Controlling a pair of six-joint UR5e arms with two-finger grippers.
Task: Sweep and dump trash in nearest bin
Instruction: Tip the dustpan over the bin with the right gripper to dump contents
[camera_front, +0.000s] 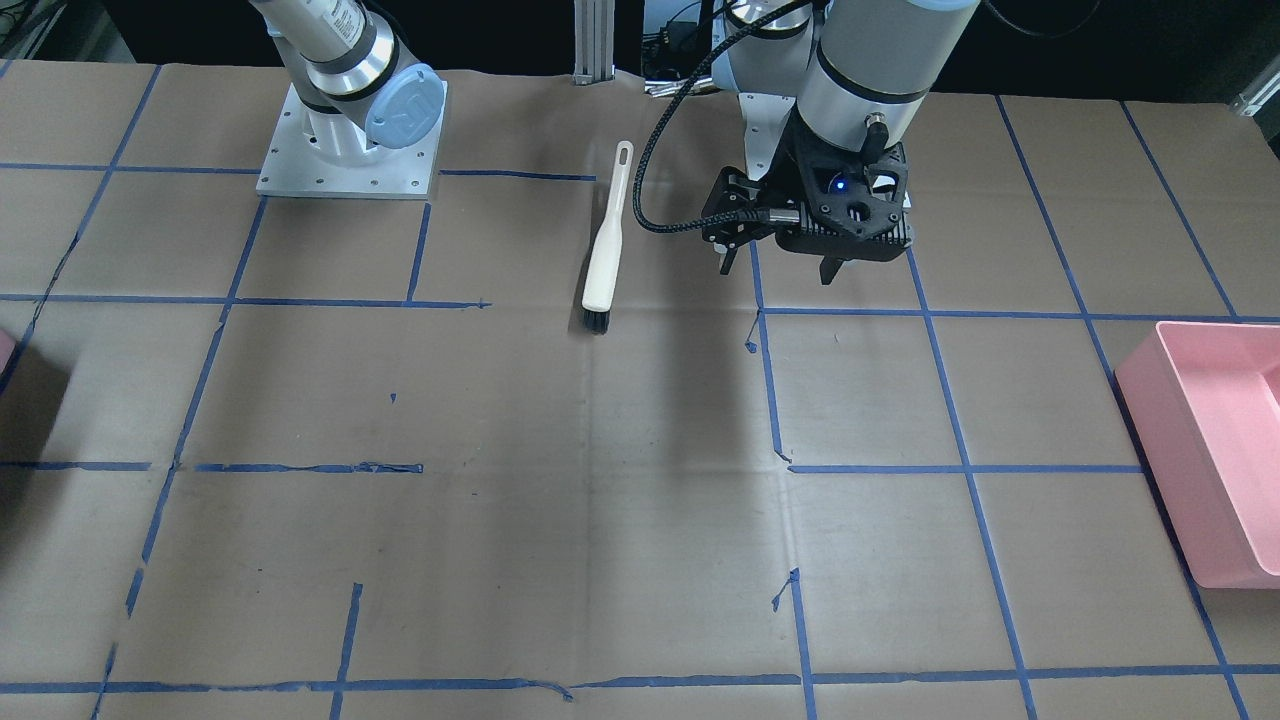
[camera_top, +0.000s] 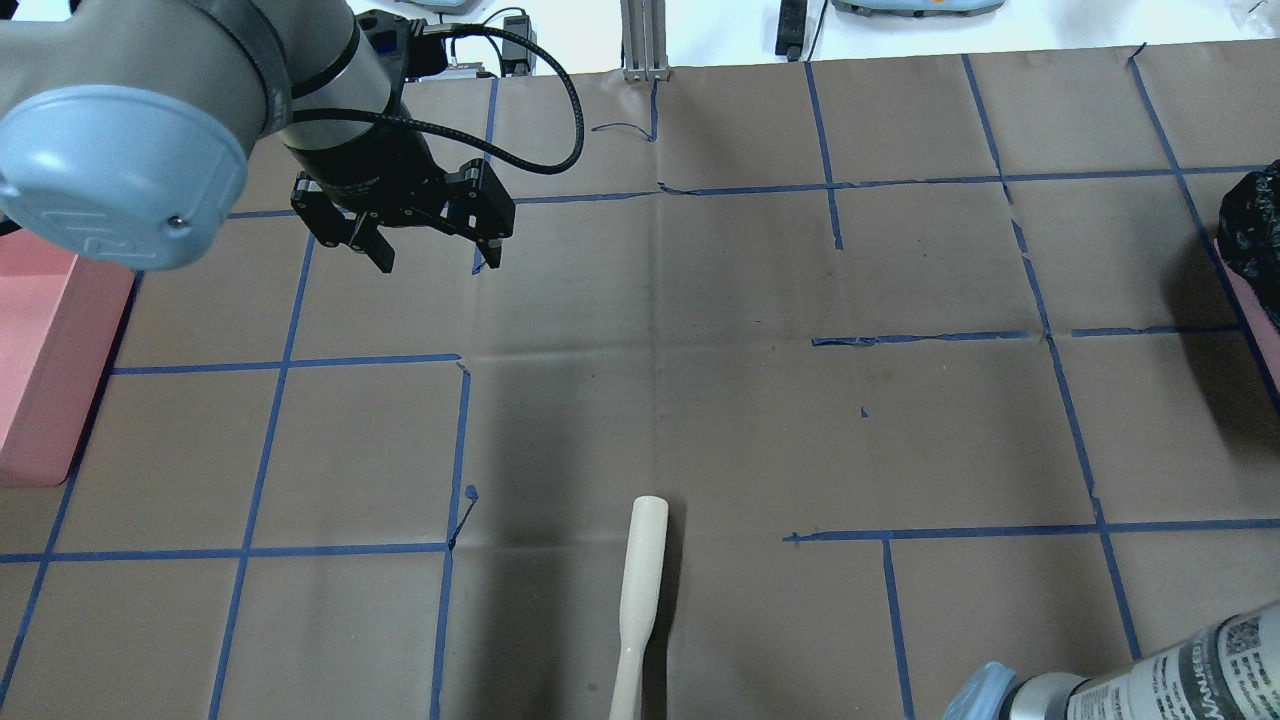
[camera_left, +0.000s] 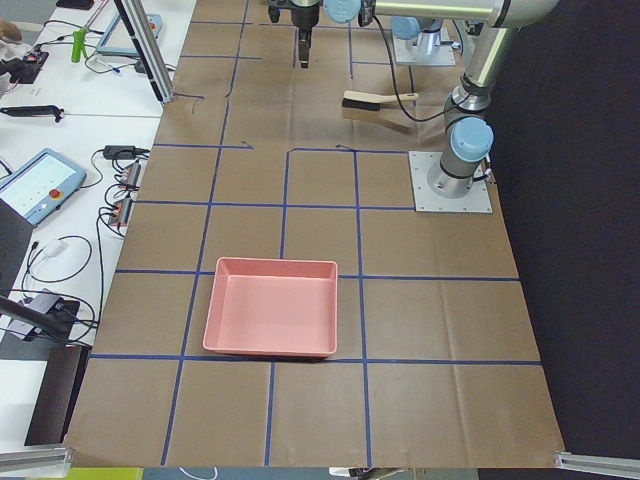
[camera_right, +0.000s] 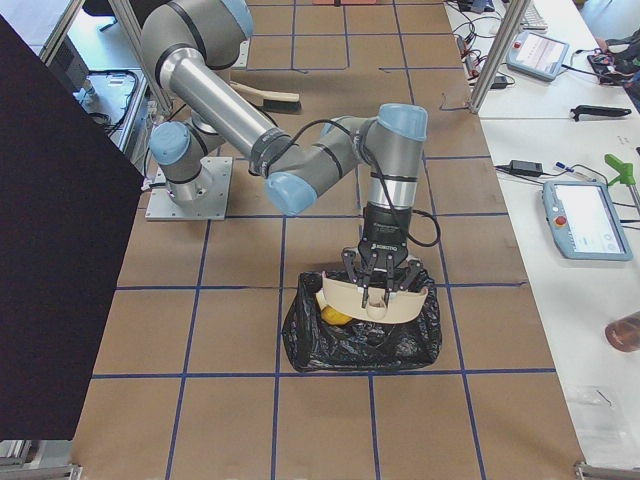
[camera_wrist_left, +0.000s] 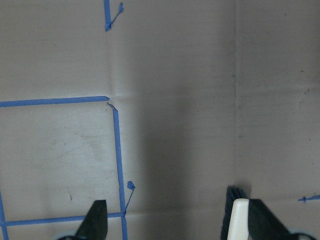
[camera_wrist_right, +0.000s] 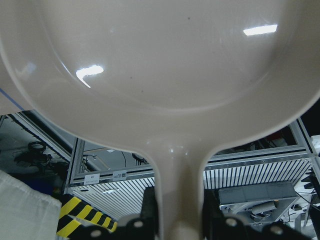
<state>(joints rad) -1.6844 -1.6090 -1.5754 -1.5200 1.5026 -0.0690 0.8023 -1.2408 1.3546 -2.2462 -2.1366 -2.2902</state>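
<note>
My right gripper (camera_right: 378, 288) is shut on the handle of a cream dustpan (camera_right: 365, 297) and holds it tilted over the black-bag-lined bin (camera_right: 360, 345). The right wrist view shows the handle between the fingers (camera_wrist_right: 149, 212) and the pan's empty-looking underside (camera_wrist_right: 165, 55). A round yellow-green fruit (camera_right: 335, 316) lies in the bag. The bread slices are hidden. The bin shows as a pink sliver in the front view (camera_front: 5, 352) and under the bag in the overhead view (camera_top: 1262, 310). My left gripper (camera_top: 425, 245) hangs open and empty above bare table, and shows in the front view (camera_front: 775, 265).
A cream hand brush (camera_front: 603, 255) with black bristles lies on the table near the robot's base, just left of my left gripper's right finger in the left wrist view (camera_wrist_left: 240, 220). A large pink tub (camera_front: 1215, 450) stands at the table's left end (camera_left: 270, 305). Blue tape lines grid the brown paper.
</note>
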